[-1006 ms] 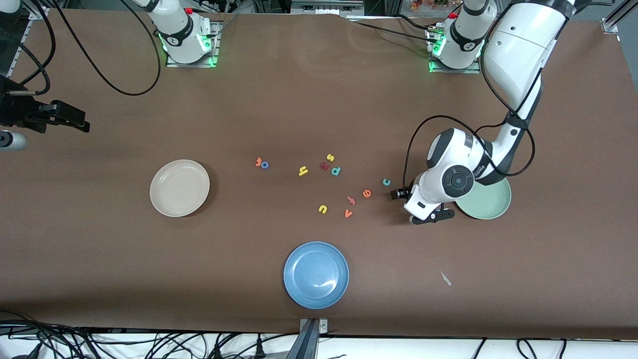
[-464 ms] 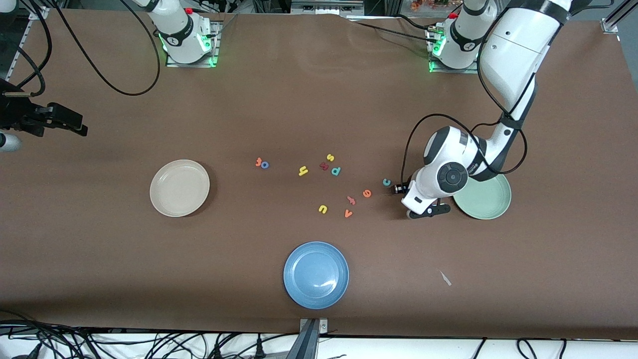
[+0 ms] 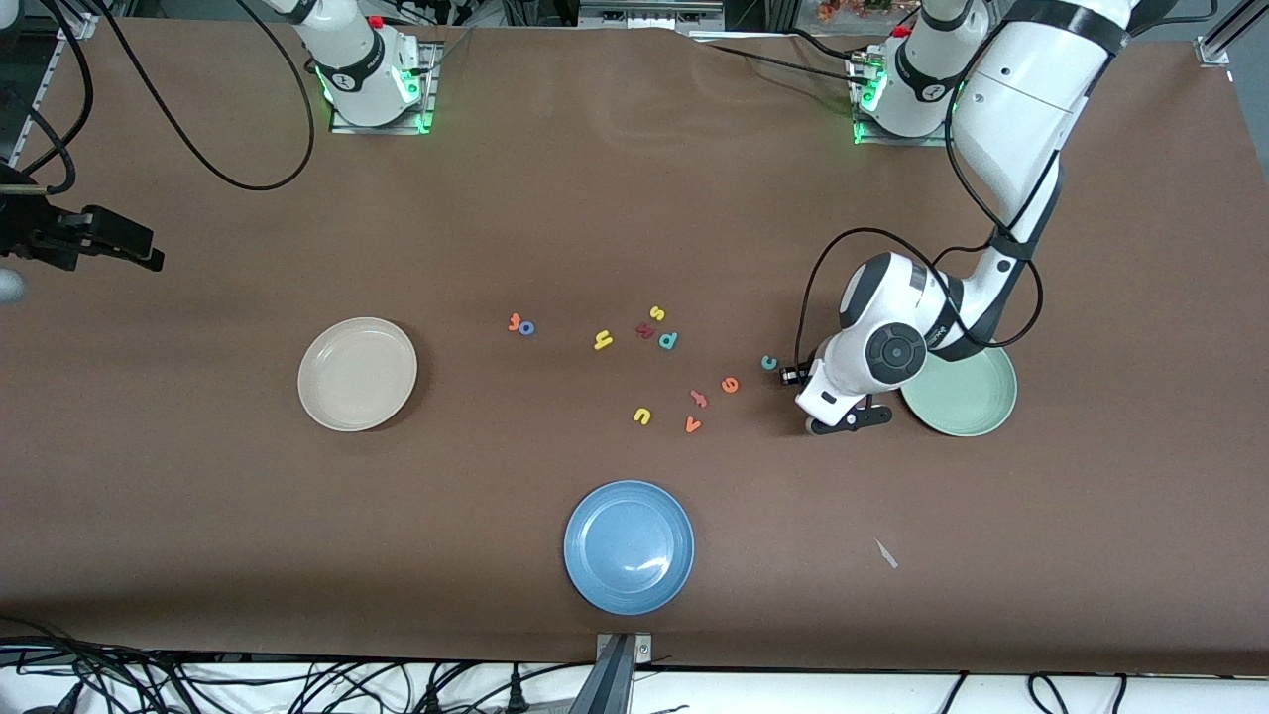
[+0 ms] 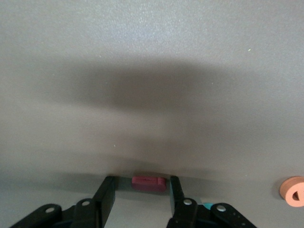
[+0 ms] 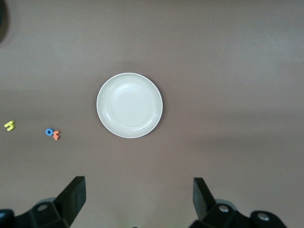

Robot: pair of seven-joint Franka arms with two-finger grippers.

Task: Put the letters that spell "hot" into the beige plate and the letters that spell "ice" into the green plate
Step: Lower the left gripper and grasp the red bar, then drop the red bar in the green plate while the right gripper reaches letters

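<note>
While the left end effector (image 4: 138,190) sits low on the bench (image 3: 634,198) just beside the pale green plate (image 3: 977,407), its fingers bracket the dark red foam bar i (image 4: 148,183) without pinching yet; closing squarely should prevent slipping. Away from that plate, the waiting right end effector (image 5: 138,192) hangs wide open over the bench.

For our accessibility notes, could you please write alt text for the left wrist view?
A small dark red bar-like letter lies on the brown table between the two black fingers of the left end effector, with gaps on both sides. An orange letter lies at the frame's edge.
</note>
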